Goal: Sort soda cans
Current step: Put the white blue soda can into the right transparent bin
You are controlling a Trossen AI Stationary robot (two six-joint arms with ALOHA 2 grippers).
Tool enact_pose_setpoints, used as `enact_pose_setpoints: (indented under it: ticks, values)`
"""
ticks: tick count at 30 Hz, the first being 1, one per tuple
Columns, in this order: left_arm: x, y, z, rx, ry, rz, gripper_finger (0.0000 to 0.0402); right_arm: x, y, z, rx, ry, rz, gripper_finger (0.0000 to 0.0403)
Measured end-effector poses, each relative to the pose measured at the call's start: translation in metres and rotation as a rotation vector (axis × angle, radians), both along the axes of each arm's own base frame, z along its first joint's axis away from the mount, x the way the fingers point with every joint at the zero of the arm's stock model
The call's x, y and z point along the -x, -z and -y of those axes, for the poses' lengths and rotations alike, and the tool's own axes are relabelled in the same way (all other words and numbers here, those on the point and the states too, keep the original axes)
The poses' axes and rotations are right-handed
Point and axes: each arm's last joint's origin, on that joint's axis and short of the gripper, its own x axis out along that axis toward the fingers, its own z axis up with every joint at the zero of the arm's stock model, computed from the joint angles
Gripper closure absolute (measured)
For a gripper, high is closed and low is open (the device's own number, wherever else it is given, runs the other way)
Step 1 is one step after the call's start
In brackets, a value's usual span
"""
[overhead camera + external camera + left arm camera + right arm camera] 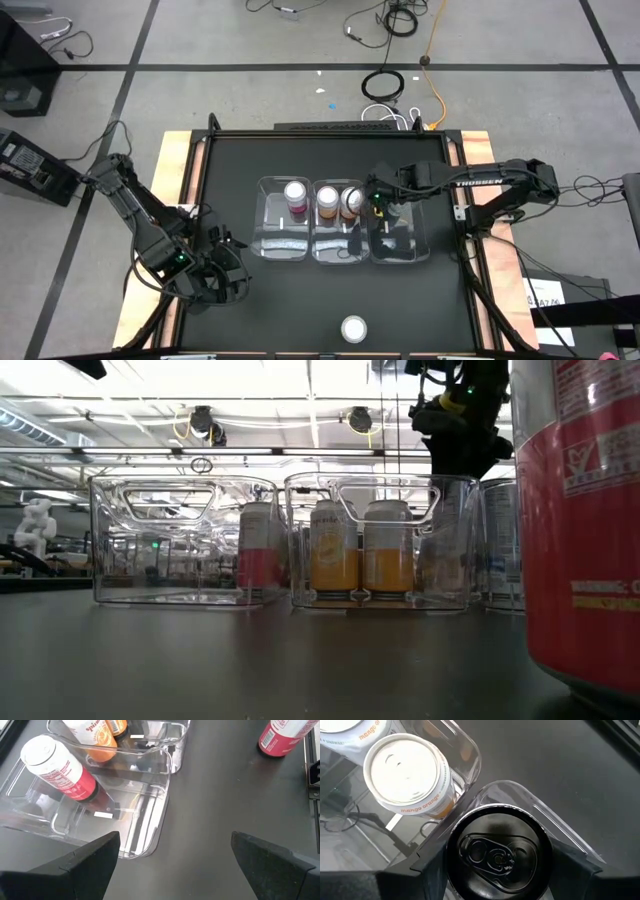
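Three clear bins stand side by side mid-table. The left bin holds one pink can. Two orange cans stand in the middle bin. My right gripper is over the far left corner of the right bin, shut on a black can. Another pink can stands on the table by the near edge. My left gripper hangs open over the near left of the table, with nothing between its fingers. My right gripper pinches the black can between its two fingers, one on each side of the can's wall just below the top rim. The fingers come from above, pointing steeply down. The can is upright inside the bin's rim; whether its base stands on the bin floor cannot be told.
The near halves of all three bins are bare. Open black table lies around the bins, up to its raised black edges. Cables lie on the floor beyond the far edge.
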Motion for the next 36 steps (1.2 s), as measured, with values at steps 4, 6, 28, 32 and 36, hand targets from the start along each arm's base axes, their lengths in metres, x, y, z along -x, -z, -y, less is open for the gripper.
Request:
enact_pose_setpoints:
  ticks: [4,6,28,32,36]
  values:
    - [0.0000,0.0000,0.0000,0.000,0.000,0.000,0.0013,-0.0001,-0.0001,-0.0001,-0.019,-0.005,0.001,0.0151]
    - [0.0000,0.0000,0.0000,0.000,0.000,0.000,0.0013,-0.0001,-0.0003,-0.0002,-0.022,-0.009,0.001,0.0150]
    - [0.0000,0.0000,-0.0001,0.000,0.000,0.000,0.0013,0.0001,-0.0003,-0.0005,-0.018,-0.043,-0.012,0.0095]
    - [-0.0001,0.0000,-0.0001,0.000,0.000,0.000,0.0013,0.0001,-0.0002,-0.0005,-0.016,-0.057,-0.017,0.0095]
    - [-0.0001,0.0000,-0.0001,0.000,0.000,0.000,0.0013,0.0001,-0.0002,-0.0005,-0.012,-0.077,-0.025,0.0095]
